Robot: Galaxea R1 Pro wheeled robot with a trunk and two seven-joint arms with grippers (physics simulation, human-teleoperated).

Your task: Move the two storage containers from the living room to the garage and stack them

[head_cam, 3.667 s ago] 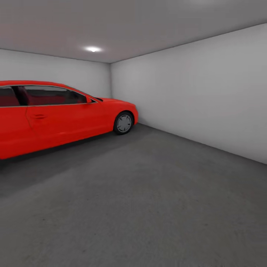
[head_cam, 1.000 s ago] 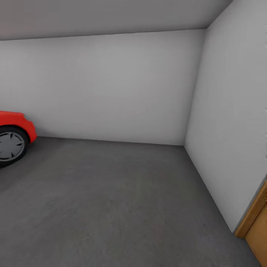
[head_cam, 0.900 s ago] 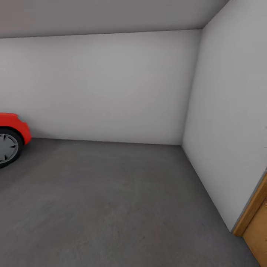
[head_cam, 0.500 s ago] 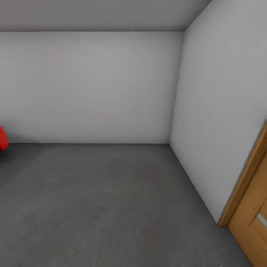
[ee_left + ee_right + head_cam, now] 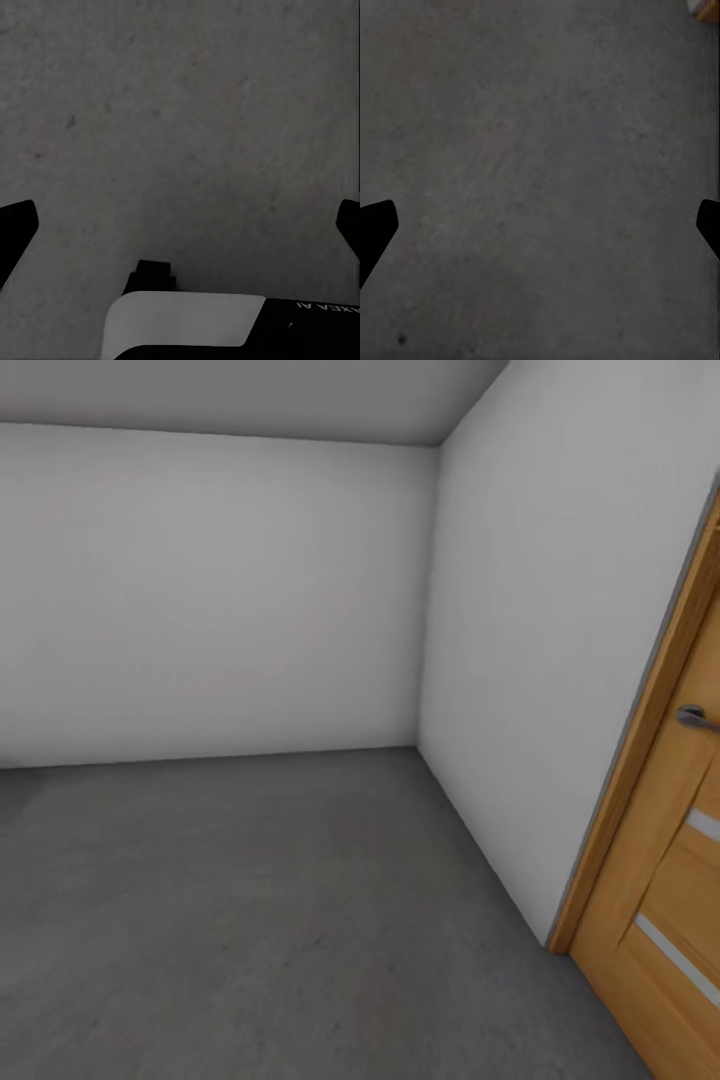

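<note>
Facing a corner of the garage, the head view shows dark grey speckled concrete floor [image 5: 260, 900] running open to plain white-grey walls [image 5: 210, 600] at 12 and 2 o'clock. A wooden door [image 5: 670, 880] stands at 4 o'clock. Left gripper [image 5: 180, 225] and right gripper [image 5: 540, 225] hang over bare concrete, jaws spread wide, holding nothing.
</note>
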